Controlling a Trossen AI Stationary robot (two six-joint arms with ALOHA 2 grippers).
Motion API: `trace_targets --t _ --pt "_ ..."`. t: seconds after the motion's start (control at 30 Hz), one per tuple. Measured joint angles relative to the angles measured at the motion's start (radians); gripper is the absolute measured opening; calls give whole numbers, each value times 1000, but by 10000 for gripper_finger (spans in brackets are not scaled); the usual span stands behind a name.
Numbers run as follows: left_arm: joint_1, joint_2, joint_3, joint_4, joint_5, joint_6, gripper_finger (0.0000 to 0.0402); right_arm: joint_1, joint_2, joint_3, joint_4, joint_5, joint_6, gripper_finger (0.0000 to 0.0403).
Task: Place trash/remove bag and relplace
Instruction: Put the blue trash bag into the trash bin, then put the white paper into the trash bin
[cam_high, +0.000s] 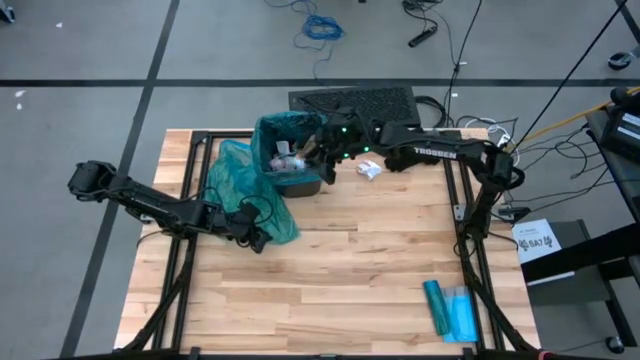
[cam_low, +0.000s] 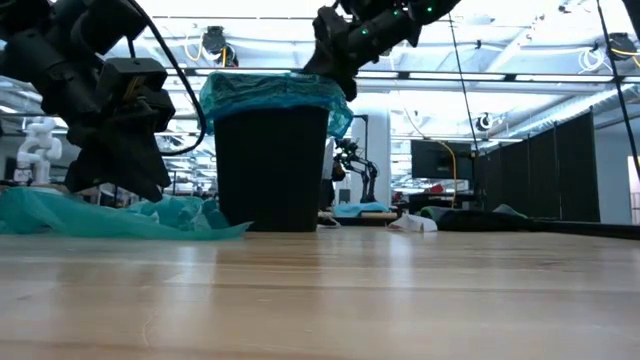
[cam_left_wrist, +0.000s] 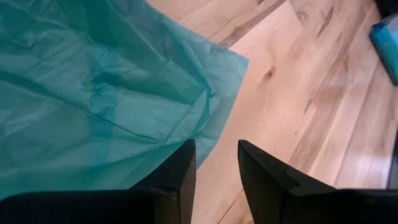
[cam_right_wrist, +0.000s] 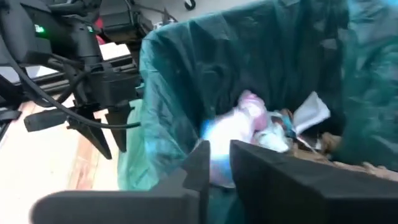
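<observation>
A black bin (cam_low: 270, 165) lined with a teal bag (cam_right_wrist: 186, 93) stands at the table's far middle. Several paper wads of trash (cam_right_wrist: 273, 124) lie inside it. My right gripper (cam_right_wrist: 219, 162) hangs over the bin's right rim, slanting down into it, its fingers a little apart. A blurred pale wad (cam_right_wrist: 224, 140) shows just past its fingertips. One white wad (cam_high: 368, 170) lies on the table right of the bin. A loose teal bag (cam_high: 245, 185) lies spread left of the bin. My left gripper (cam_left_wrist: 216, 168) stands open at that bag's near corner (cam_left_wrist: 230, 68). My right gripper has the pale wad close beyond its fingertips (cam_right_wrist: 200, 163). Blur hides whether the fingers touch it.
A flat blue-teal packet (cam_high: 450, 310) lies near the table's front right corner. Bare wood lies between it and the bin. Black frame rails (cam_high: 465, 215) run along the table's left and right sides. Cables trail off the far right.
</observation>
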Motion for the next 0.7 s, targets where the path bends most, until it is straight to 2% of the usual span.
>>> trace_targets --t 0.2,0.43,0.57,0.7 --pt "0 0 0 24 0 0 116 8 -5 0 53 5 2 133" --pt "0 0 0 31 0 0 116 -47 -67 73 10 37 -61 173" --pt "0 0 0 33 0 0 116 -126 -122 88 -133 86 -107 174" --pt "0 0 0 34 0 0 116 -234 -160 88 -369 85 -128 165"
